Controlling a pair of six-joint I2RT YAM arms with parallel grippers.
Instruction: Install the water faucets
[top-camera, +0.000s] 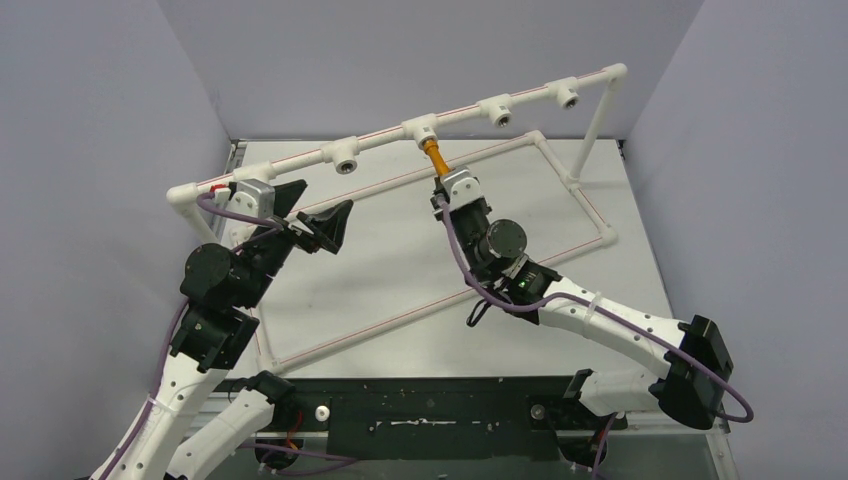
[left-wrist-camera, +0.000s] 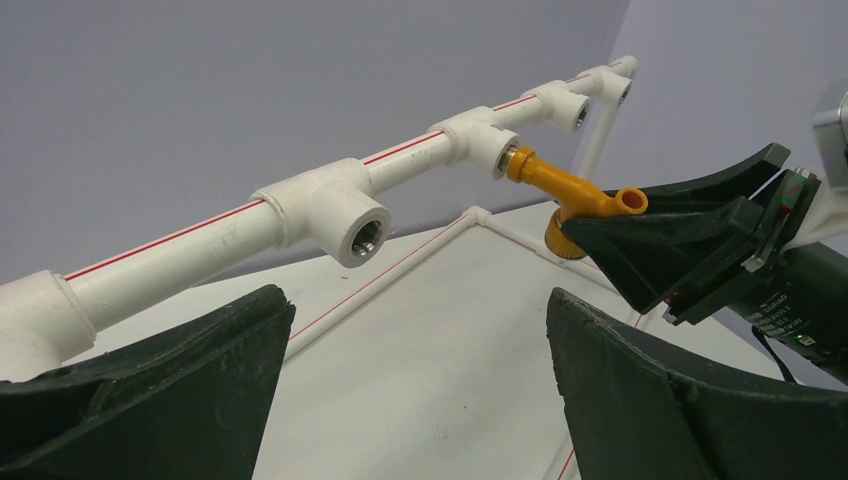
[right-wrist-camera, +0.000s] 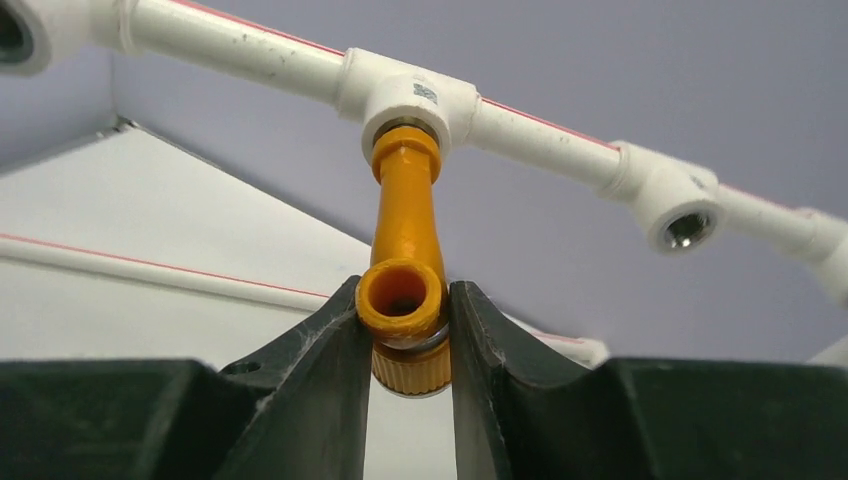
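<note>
Faucet (right-wrist-camera: 405, 215), smooth orange, in right hand (right-wrist-camera: 405, 305)

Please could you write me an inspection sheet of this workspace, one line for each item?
Surface: white table; a white pipe frame stands on it, with a raised rail at the back.
Job's things: orange tap, its end at the mouth of one tee socket; how deep it sits cannot be told. Three of the four other tee sockets are visibly empty; the leftmost one's mouth is hidden.
Clutter: pale specks on the black base plate.
Pincers: right pincer shut on the orange tap; left pincer open, holding nothing.
Cables: purple cables run along both arms in loose loops.
Surroundings: grey walls on three sides.
</note>
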